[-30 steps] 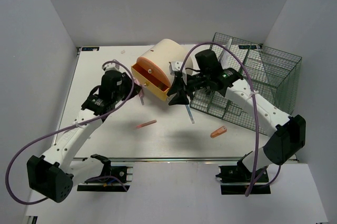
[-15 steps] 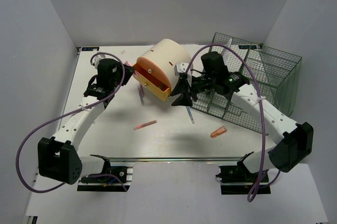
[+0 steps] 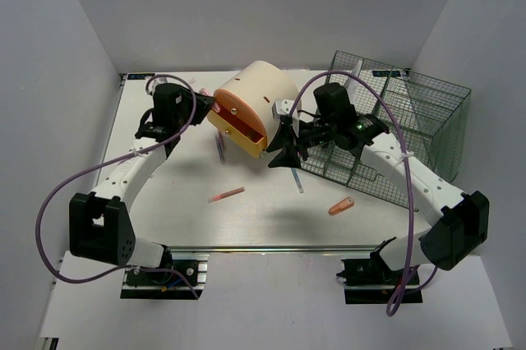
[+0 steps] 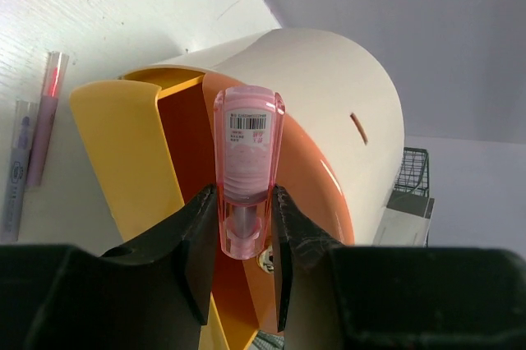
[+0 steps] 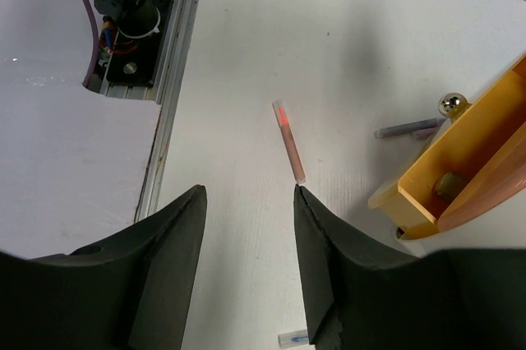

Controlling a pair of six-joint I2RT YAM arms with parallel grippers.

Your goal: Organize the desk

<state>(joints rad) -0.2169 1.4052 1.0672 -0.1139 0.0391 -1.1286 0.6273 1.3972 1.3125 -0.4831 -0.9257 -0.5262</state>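
One pink tube (image 4: 246,145), clamped in the left gripper (image 4: 244,202), aims its long axis into the orange mouth of the tipped cream container (image 4: 329,95) just to its right, while the right gripper (image 5: 248,194) hangs parted and empty over the desk (image 3: 271,218).

Container at the desk's back centre, basket to its right

The container (image 3: 246,112) lay on its side on the desk (image 3: 271,223), mouth toward the front left, with the mesh basket (image 3: 411,120) near it on the right. The left gripper (image 4: 244,206) was at the mouth, a tube (image 4: 248,145) between its fingers. The right gripper (image 3: 281,149) hung between container and basket. In front lay a pen (image 3: 228,195), a second pen (image 3: 340,206) further right, and two more pens (image 3: 220,146) by the mouth.
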